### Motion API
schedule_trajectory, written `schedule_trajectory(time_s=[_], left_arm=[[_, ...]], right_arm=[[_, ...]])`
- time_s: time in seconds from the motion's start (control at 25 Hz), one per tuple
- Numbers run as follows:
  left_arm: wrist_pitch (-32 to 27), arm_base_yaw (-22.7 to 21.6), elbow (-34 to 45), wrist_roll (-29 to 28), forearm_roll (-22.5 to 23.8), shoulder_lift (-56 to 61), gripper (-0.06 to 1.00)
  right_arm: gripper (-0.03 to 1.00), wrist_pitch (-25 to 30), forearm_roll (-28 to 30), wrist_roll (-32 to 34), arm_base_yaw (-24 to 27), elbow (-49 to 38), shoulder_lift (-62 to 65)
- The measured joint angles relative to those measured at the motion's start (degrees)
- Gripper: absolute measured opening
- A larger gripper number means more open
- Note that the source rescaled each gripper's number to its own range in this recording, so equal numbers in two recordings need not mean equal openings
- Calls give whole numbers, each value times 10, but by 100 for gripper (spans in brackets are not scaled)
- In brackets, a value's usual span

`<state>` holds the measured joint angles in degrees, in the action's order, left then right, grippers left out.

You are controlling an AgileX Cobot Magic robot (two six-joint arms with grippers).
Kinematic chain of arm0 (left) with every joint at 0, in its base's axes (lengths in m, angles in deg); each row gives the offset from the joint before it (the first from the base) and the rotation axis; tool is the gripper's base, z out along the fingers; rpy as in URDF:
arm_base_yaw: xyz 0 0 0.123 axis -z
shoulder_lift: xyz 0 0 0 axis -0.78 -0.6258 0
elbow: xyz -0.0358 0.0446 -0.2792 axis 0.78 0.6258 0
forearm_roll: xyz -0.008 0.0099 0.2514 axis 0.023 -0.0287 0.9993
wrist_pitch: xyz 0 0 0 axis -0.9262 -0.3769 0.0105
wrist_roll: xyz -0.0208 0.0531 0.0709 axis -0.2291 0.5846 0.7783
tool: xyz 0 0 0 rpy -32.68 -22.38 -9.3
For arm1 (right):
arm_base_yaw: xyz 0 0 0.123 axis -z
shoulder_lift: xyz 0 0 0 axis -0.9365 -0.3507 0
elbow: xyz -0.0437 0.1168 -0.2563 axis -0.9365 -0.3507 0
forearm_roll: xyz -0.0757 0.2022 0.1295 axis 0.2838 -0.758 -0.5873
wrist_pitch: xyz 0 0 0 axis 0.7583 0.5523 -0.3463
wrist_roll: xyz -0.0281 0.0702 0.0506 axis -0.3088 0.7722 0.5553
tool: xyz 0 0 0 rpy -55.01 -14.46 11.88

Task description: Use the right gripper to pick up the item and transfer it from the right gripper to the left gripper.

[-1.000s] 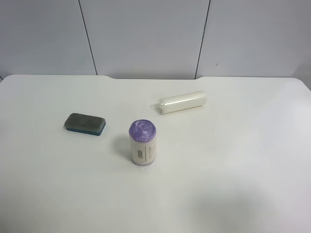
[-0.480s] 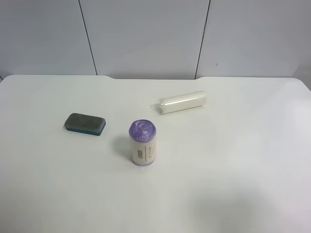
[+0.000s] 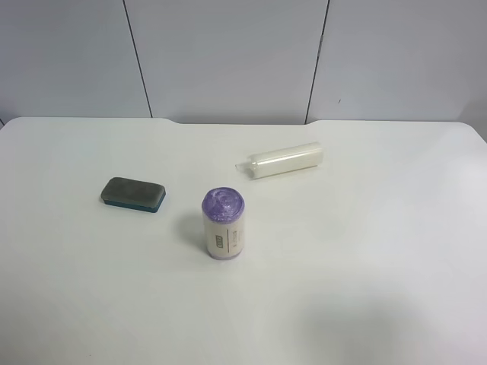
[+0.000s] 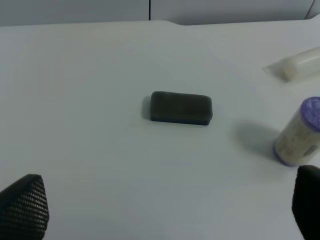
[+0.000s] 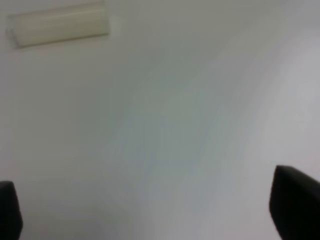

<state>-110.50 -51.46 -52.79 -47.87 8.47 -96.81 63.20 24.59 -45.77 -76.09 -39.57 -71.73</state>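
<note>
The item (image 3: 133, 194) is a flat dark grey block with a blue-teal base, lying on the white table (image 3: 365, 251) at the exterior high view's left. It also shows in the left wrist view (image 4: 181, 108), well ahead of my open, empty left gripper (image 4: 165, 207). My right gripper (image 5: 150, 210) is open and empty above bare table; the item is not in its view. Neither gripper shows in the exterior high view.
A purple-topped cylinder (image 3: 224, 224) stands upright near the table's middle, also seen in the left wrist view (image 4: 302, 132). A white tube (image 3: 283, 160) lies behind it; it shows in the right wrist view (image 5: 59, 24) and the left wrist view (image 4: 295, 65).
</note>
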Motion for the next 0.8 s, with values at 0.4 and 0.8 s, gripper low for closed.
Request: schedule_trajectory(time_s=[0.4, 0.8], left_arm=[[34, 0, 168, 29, -2, 81, 99], [80, 0, 202, 64, 0, 90, 99]], right_arm=[[100, 0, 0, 0, 0, 0, 0], [100, 0, 0, 0, 0, 0, 0]])
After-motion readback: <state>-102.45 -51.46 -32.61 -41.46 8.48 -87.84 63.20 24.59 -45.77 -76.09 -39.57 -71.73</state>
